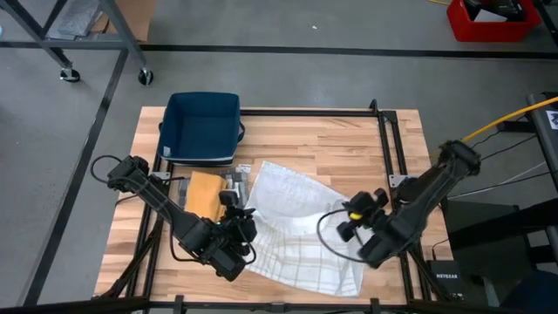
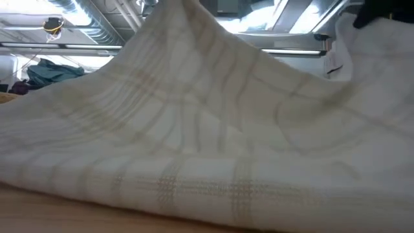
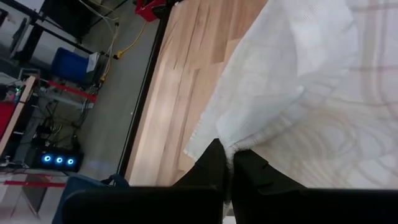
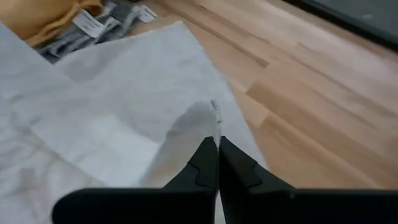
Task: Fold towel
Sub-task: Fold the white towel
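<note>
The white checked towel [image 1: 296, 222] lies spread over the middle of the wooden table [image 1: 349, 139], rumpled and raised at two places. In the low view the towel [image 2: 194, 129] fills the picture and rises to a peak near the top. My left gripper [image 1: 244, 216] is shut on the towel at its left side. My right gripper [image 1: 343, 228] is shut on the towel near its right side. My left gripper pinches an edge of the towel [image 3: 231, 148] between its two fingers, slanting down from the table's left. The cloth is gathered at the fingers and fans up and away from them, while the remainder lies on the table. One layer or several, I cannot tell. My right gripper pinches a raised edge of the towel [image 4: 214, 119] between its two fingers, slanting down from the table's right. The cloth rises in a small ridge to the fingertips. The towel around it hangs in slopes, lifted off the table.
A dark blue bin [image 1: 202, 126] stands at the table's far left. A yellow cloth [image 1: 205, 192] and grey cloths with labels [image 1: 237, 177] lie between the bin and the towel. Bare wood shows at the far right, inside the black frame [image 1: 384, 148].
</note>
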Motion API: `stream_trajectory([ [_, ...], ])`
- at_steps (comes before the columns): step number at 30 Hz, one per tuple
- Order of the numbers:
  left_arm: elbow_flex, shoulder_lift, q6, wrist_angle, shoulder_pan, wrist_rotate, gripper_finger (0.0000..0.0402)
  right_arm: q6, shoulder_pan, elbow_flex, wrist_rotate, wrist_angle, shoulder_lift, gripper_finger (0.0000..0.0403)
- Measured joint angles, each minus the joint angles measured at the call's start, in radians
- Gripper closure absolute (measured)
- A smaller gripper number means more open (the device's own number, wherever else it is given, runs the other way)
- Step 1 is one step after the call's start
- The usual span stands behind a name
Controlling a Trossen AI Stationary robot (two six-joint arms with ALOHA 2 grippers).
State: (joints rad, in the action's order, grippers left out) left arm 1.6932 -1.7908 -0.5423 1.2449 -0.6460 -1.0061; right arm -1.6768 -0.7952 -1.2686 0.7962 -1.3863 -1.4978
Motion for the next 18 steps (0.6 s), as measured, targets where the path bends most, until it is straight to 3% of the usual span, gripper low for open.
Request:
stream_trajectory([
  [4,0.0,0.0,0.0,-0.008,0.022,0.0,0.0401,0.005,-0.042,0.181,0.019,0.151,0.147,0.0399],
  [10,0.0,0.0,0.003,-0.012,0.097,0.0,0.0401,0.0,-0.118,0.354,-0.078,0.267,0.274,0.0397],
  [15,0.0,0.0,0.132,-0.115,0.189,0.001,0.0401,-0.019,-0.184,0.357,-0.127,0.212,0.287,0.04],
  [18,0.0,0.0,0.234,-0.199,0.255,0.002,0.0401,-0.146,-0.216,0.35,-0.131,0.082,0.287,0.04],
])
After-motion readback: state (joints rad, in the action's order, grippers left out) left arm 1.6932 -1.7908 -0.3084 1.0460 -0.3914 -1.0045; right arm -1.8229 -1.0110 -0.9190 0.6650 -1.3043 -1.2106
